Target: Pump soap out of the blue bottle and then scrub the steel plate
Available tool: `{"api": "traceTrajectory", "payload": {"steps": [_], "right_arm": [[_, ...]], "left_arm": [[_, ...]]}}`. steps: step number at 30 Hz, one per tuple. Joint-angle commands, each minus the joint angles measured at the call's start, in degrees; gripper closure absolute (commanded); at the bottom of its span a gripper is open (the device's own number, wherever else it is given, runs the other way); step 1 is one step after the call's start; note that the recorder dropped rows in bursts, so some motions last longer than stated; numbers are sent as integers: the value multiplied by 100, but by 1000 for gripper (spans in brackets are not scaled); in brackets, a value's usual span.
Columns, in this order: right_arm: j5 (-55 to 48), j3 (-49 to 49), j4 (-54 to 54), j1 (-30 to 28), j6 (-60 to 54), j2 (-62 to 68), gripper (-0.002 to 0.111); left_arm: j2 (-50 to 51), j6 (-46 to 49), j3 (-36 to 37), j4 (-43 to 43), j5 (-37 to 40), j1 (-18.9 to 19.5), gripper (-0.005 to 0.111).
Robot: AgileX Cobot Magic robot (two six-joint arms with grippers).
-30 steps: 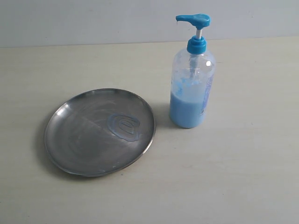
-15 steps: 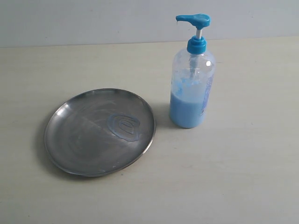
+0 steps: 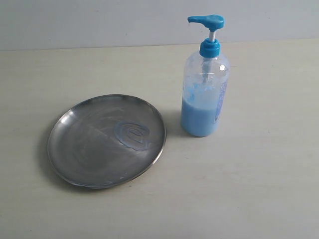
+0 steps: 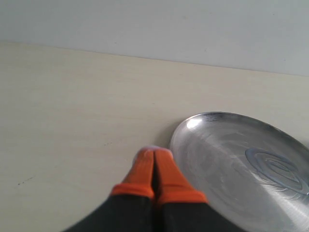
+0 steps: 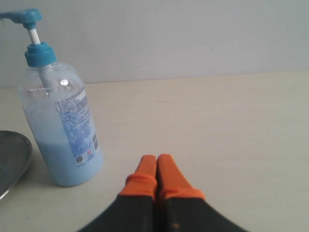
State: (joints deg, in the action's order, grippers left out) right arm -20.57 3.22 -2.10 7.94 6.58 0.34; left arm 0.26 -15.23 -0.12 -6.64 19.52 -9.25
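No change on the table over the last second; my left gripper (image 4: 154,152) and right gripper (image 5: 157,157) both fully closed, empty; bottle (image 3: 205,99) upright just beside plate (image 3: 82,147); soap (image 3: 133,135) swirl on plate; pumping looks done, scrub pending

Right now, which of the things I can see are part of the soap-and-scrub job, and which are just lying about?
Part of the job: tall clear plastic bottle with blue pump; pale blue soap swirl; wide round steel plate under it; left end effector and right end effector, orange-tipped, both shut.

Just surroundings: pale tabletop; plain grey wall.
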Motion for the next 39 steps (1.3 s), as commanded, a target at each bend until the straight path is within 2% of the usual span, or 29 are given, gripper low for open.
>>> {"api": "traceTrajectory", "payload": {"steps": [1, 10, 39], "right_arm": [[137, -290, 170, -310, -272, -34, 108], [305, -322, 145, -403, -658, -34, 108], [552, -322, 169, -403, -482, -34, 108]], "left_arm": [[-26, 0, 12, -31, -35, 14, 107], [-26, 0, 12, -31, -35, 14, 107], [-26, 10, 12, -31, -35, 14, 107]]}}
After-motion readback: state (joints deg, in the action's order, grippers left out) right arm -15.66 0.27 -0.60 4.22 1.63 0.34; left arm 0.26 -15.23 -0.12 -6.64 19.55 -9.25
